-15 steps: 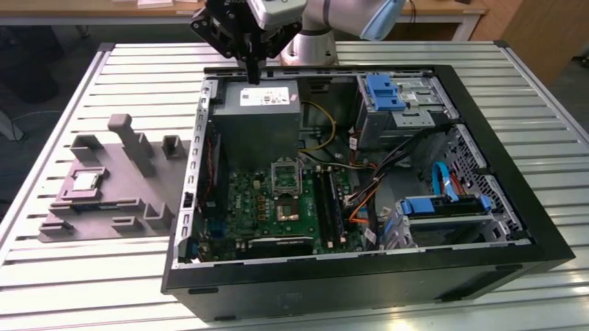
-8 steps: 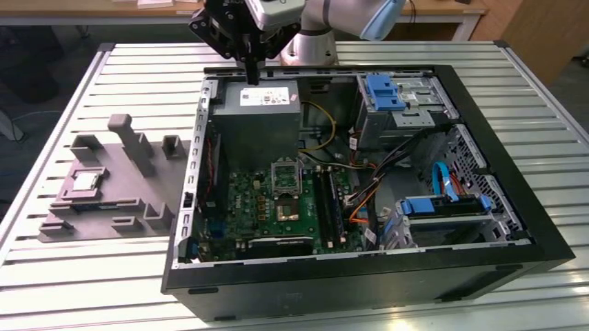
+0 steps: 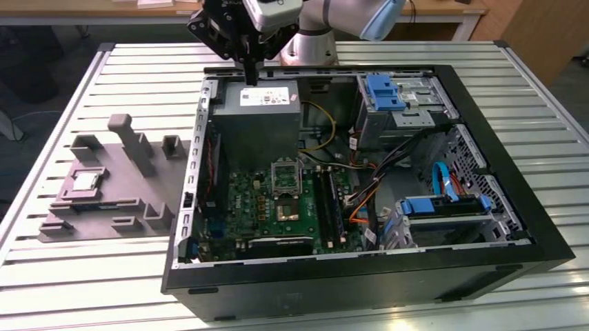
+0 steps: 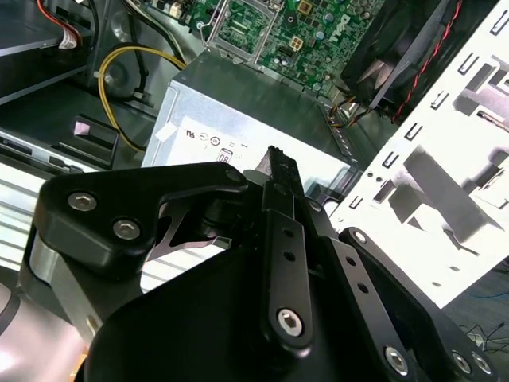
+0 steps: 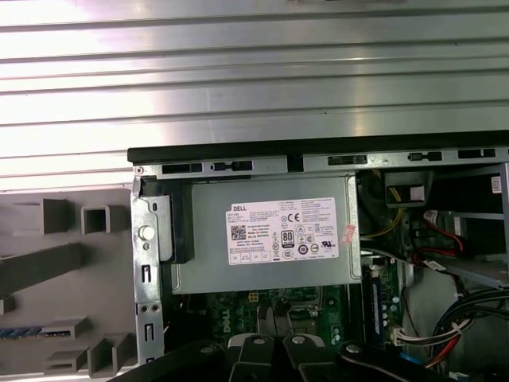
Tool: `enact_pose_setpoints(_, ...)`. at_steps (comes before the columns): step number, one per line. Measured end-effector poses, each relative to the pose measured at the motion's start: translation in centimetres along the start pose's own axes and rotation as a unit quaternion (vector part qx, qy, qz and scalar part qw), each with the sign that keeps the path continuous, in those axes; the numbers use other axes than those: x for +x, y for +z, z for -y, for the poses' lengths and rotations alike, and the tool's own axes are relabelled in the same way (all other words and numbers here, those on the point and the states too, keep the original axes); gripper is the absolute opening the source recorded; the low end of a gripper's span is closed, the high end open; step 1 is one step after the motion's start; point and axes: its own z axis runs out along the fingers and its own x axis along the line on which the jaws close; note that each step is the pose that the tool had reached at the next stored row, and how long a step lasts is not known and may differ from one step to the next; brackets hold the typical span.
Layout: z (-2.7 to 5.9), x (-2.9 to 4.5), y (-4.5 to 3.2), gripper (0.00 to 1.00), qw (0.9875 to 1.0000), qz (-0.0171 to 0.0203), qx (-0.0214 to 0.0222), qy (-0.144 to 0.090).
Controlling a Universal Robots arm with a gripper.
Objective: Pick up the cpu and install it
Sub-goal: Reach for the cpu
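Note:
The cpu (image 3: pixel 85 181) is a small silver square lying flat in a recess of the grey holder block (image 3: pixel 110 200), on the table at the exterior view's left of the computer case (image 3: pixel 368 276). My gripper (image 3: pixel 250 77) hangs above the case's back edge, over the grey power supply box (image 3: pixel 262 117), well away from the cpu. Its fingers (image 4: pixel 280 171) are shut together with nothing between them. On the green motherboard the socket (image 3: pixel 288 209) lies bare with its metal frame (image 3: pixel 285 174) flipped up. In the first wrist view the fingertips (image 5: pixel 254 348) point toward the power supply (image 5: pixel 270 235).
The open case holds blue drive brackets (image 3: pixel 385 93), a drive cage (image 3: pixel 442 210), and loose yellow, orange and black cables (image 3: pixel 322 127). The holder block has several upright posts (image 3: pixel 138 141). The slatted metal table (image 3: pixel 120 76) runs around the case.

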Motion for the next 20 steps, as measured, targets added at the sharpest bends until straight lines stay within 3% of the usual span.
enact_pose_setpoints(20, 0.05, 0.41, 0.33, 0.11, 1.0000, 0.0000, 0.0000, 0.000)
